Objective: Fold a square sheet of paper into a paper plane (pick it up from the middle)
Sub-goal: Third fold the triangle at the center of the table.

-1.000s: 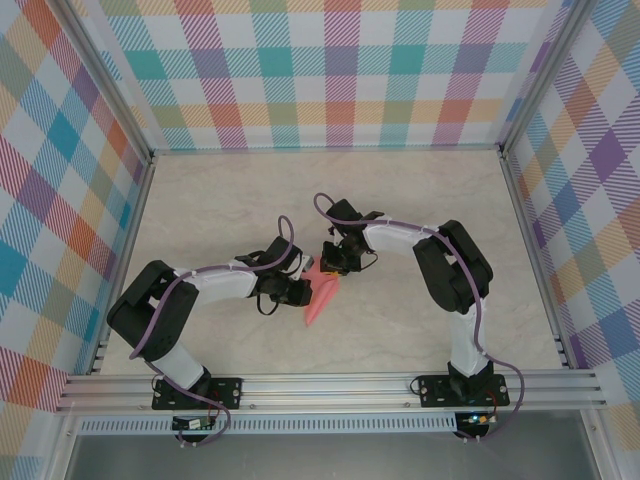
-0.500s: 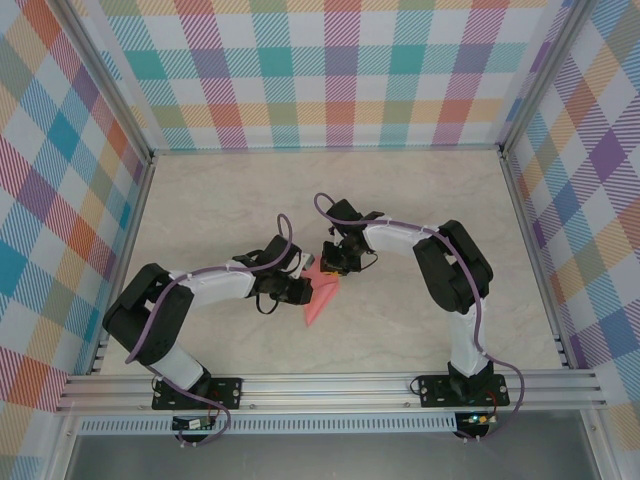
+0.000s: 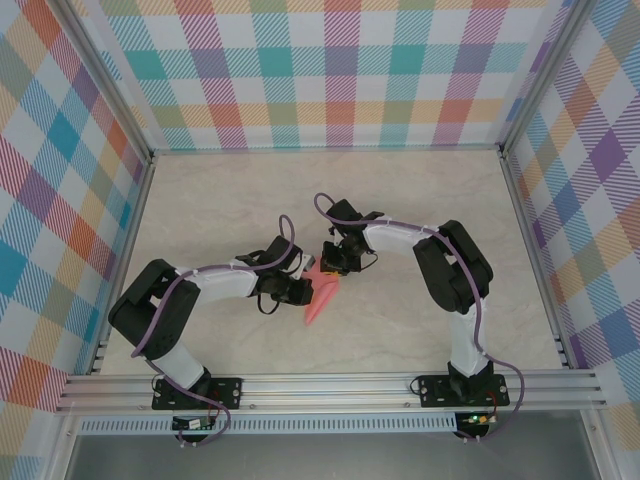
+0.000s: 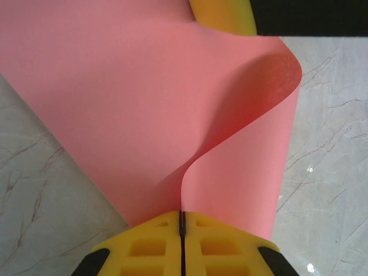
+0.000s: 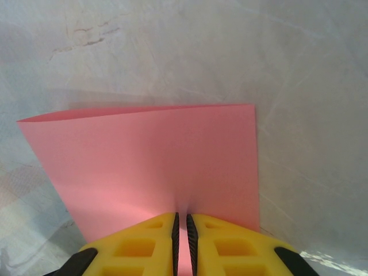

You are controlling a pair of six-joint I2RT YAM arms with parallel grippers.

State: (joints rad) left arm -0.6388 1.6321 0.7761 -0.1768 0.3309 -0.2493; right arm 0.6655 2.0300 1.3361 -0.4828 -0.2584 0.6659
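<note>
The salmon-pink sheet of paper (image 3: pixel 320 300) lies between both grippers on the table's middle, folded into a narrow shape whose point faces the near edge. My left gripper (image 3: pixel 303 290) is shut on one edge of it. In the left wrist view the paper (image 4: pixel 138 98) curls up from the yellow fingertips (image 4: pixel 183 217) in a loose S-bend. My right gripper (image 3: pixel 329 268) is slightly open around the far end. In the right wrist view a flat folded panel (image 5: pixel 149 161) spreads out from its near-closed jaws (image 5: pixel 183 221).
The marble-patterned tabletop (image 3: pixel 420 200) is walled by checked panels on three sides, with aluminium rails (image 3: pixel 330 385) along the near edge. One yellow finger (image 4: pixel 224 14) of the right gripper shows at the top of the left wrist view, touching the paper.
The left arm's elbow has shifted slightly. Both grippers and the paper stay almost where they were.
</note>
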